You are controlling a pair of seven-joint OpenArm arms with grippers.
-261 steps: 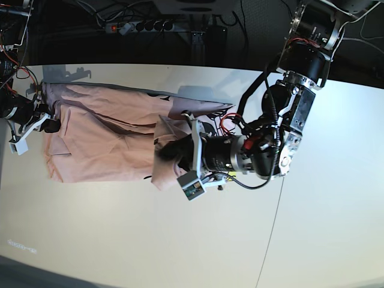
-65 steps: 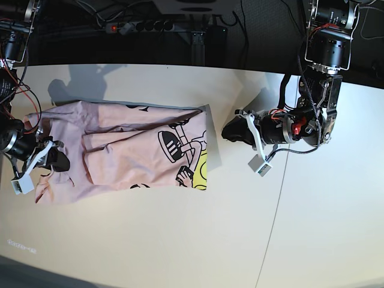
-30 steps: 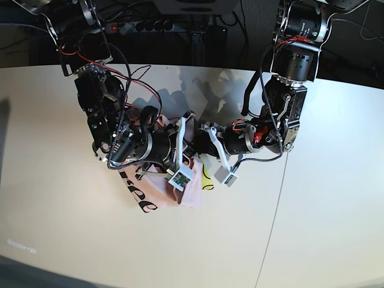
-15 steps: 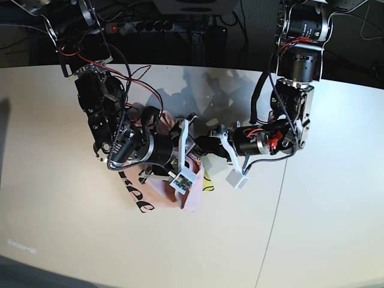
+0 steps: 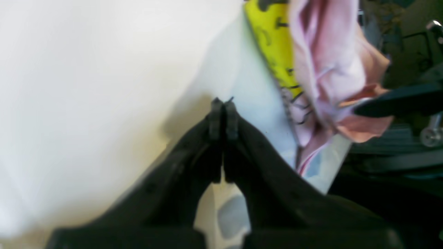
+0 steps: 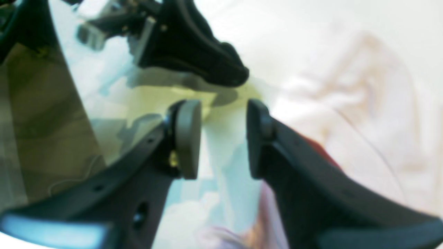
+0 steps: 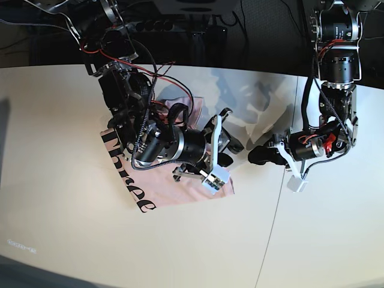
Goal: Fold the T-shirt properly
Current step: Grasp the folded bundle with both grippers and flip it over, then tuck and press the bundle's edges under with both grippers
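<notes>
The pale pink T-shirt (image 7: 159, 193) lies folded on the white table (image 7: 66, 210), black lettering (image 7: 127, 173) along its left edge. My right gripper (image 7: 231, 146) hovers over the shirt's right edge. In the right wrist view it (image 6: 221, 138) stands open with nothing between its pads (image 6: 188, 138), pale cloth (image 6: 363, 103) to its right. My left gripper (image 7: 252, 155) is shut and empty, just right of the shirt and apart from it. The left wrist view shows its closed tips (image 5: 223, 103) over bare table, with pink cloth (image 5: 328, 69) and a yellow print (image 5: 273, 45) beyond.
A table seam (image 7: 273, 228) runs down right of the shirt. Cables and a power strip (image 7: 150, 25) sit behind the table's back edge. The right arm's body (image 7: 162, 144) covers most of the shirt's middle.
The right gripper has opened and let the cloth go, and its arm has shifted right. The left gripper has drawn back to the right, off the shirt. The shirt lies flatter.
</notes>
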